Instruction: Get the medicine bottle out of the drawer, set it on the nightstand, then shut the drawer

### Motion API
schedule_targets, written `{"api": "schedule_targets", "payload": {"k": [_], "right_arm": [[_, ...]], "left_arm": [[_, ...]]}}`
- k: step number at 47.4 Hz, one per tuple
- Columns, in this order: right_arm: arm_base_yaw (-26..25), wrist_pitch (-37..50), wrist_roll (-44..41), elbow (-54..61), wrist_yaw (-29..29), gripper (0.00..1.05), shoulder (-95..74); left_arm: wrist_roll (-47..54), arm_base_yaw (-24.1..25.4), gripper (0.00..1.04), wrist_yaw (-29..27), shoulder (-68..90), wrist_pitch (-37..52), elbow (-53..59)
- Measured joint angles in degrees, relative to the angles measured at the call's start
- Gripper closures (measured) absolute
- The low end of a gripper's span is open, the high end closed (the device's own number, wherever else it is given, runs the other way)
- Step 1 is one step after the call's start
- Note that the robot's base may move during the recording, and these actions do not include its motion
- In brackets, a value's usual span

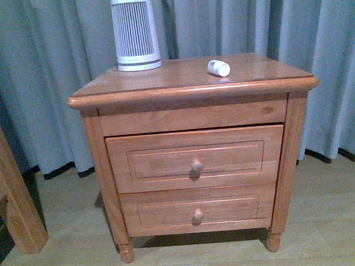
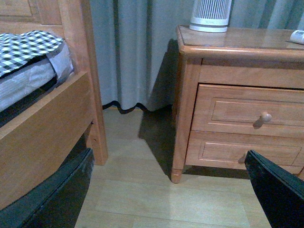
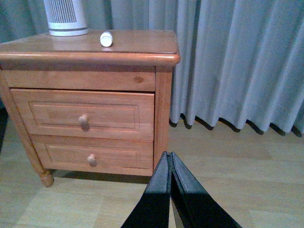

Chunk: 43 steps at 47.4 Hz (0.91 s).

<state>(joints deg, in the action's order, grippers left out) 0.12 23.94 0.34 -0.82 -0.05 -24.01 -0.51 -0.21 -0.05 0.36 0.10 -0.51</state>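
The small white medicine bottle (image 1: 219, 68) lies on its side on the nightstand (image 1: 180, 78) top, right of centre; it also shows as the bottle (image 3: 106, 39) in the right wrist view and at the picture's edge as the bottle (image 2: 298, 36) in the left wrist view. The upper drawer (image 1: 196, 159) is pushed in, its round knob (image 1: 196, 165) facing me. Neither arm shows in the front view. My left gripper (image 2: 171, 190) hangs open over the floor, away from the cabinet. My right gripper (image 3: 170, 159) is shut on nothing, low beside the nightstand's right front leg.
A tall white ribbed device (image 1: 135, 32) stands at the back left of the top. The lower drawer (image 1: 197, 211) is shut. A wooden bed frame (image 2: 45, 123) with checked bedding stands to the left. Grey curtains (image 1: 316, 34) hang behind, wood floor (image 3: 228, 171) below.
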Motion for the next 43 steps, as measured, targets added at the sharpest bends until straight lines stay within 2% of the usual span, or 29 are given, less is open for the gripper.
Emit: {"api": "schedule_targets", "payload": {"k": [12, 28, 32, 43], "right_arm": [[0.00, -8.07, -0.02, 0.00, 0.02, 1.01, 8.15], [0.00, -14.40, -0.02, 0.00, 0.02, 1.01, 14.47], [0.00, -23.28, -0.02, -0.02, -0.02, 1.01, 22.23], [0.00, -23.76, -0.02, -0.02, 0.02, 1.01, 23.56]], "left_arm": [[0.02, 0.00, 0.06, 0.02, 0.00, -0.02, 0.00], [0.02, 0.00, 0.06, 0.02, 0.00, -0.02, 0.00], [0.00, 0.00, 0.06, 0.00, 0.00, -0.02, 0.00], [0.02, 0.00, 0.06, 0.02, 0.00, -0.02, 0.00]]}}
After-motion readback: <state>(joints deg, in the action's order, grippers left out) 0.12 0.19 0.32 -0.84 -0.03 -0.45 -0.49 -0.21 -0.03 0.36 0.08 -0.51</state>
